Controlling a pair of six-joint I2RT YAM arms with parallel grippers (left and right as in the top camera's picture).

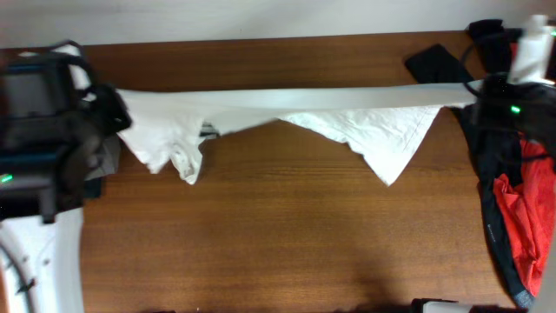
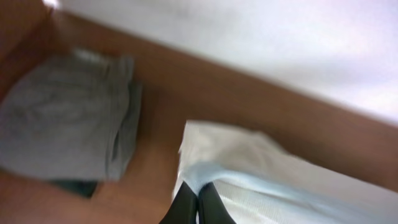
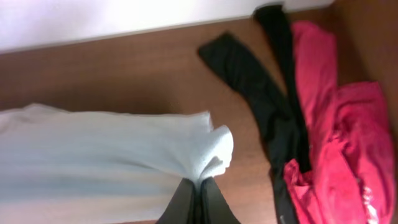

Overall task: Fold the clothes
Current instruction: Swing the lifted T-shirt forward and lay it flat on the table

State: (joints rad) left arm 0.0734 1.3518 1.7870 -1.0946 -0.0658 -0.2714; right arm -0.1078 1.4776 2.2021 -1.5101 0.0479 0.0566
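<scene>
Right gripper (image 3: 198,182), left gripper (image 2: 198,186): 2 pinches shut on white T-shirt (image 1: 347,97), stretched taut between. Risk: thin cloth slipping from either pinch under more pull.

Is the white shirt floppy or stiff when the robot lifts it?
Probably floppy: the shirt droops in loose points below its taut top edge. Likely thin and light too, as it crumples into small folds at the pinched ends.
</scene>
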